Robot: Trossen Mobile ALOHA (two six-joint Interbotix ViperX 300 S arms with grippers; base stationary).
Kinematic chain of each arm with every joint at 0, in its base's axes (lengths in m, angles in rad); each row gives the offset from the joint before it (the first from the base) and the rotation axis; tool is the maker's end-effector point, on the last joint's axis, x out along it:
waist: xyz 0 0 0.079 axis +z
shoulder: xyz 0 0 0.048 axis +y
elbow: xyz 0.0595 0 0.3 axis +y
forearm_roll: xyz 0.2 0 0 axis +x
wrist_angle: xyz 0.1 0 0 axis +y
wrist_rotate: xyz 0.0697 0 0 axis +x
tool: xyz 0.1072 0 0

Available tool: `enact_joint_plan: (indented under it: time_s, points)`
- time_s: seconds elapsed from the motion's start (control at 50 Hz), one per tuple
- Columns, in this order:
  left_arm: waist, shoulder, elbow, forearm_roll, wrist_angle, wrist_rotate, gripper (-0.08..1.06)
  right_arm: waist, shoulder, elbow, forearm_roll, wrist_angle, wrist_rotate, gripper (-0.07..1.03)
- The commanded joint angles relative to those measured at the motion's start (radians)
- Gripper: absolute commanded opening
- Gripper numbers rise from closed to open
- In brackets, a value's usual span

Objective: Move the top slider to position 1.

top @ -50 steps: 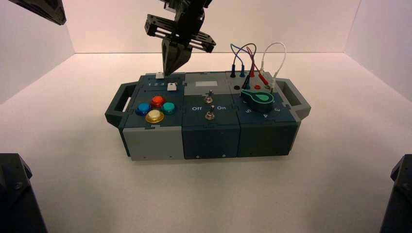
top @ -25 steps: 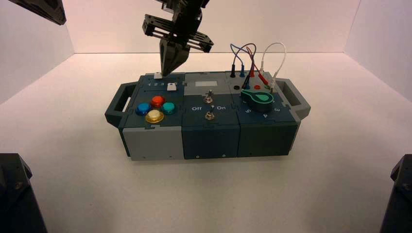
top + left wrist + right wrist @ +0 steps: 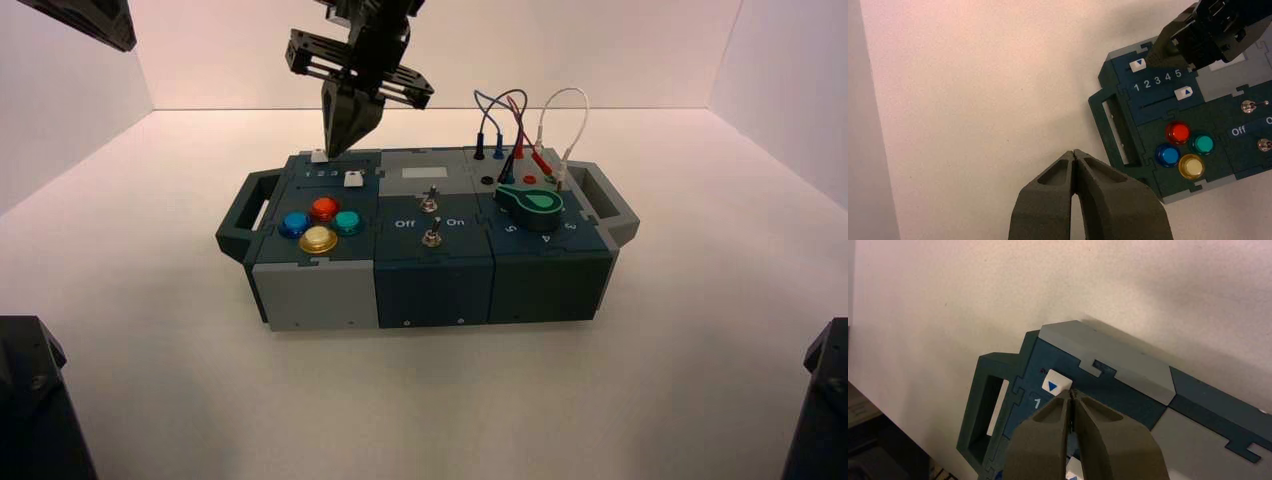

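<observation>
The top slider [image 3: 319, 156], a small white square knob with a blue arrow, sits near the left end of its slot on the box's back-left panel. In the left wrist view the top slider [image 3: 1138, 64] stands about level with the printed numeral 2. My right gripper [image 3: 338, 150] is shut, its tips [image 3: 1070, 394] against the right side of the slider [image 3: 1056, 382]. My left gripper [image 3: 1074, 152] is shut and empty, held above the table left of the box.
A second white slider [image 3: 1183, 93] sits at 5 in the lower slot. Red, teal, blue and yellow buttons [image 3: 320, 225] lie in front of it. Two toggle switches [image 3: 430, 220], a green dial [image 3: 532, 203] and plugged wires [image 3: 520, 130] fill the box's middle and right.
My shut right gripper has moved left along the back of the box, and the top slider has moved left with it toward the slot's end.
</observation>
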Motion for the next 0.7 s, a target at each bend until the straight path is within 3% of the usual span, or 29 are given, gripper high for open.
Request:
enact_joint_plan:
  time_s: [0.02, 0.7]
  points:
    - [-0.005, -0.003, -0.012, 0.002, -0.008, 0.003, -0.03, 0.011, -0.018, -0.032, 0.006, -0.003, 0.006, -0.02]
    - [-0.005, -0.006, -0.002, 0.002, -0.008, 0.003, -0.03, 0.028, -0.003, -0.057, 0.008, 0.009, 0.005, -0.02]
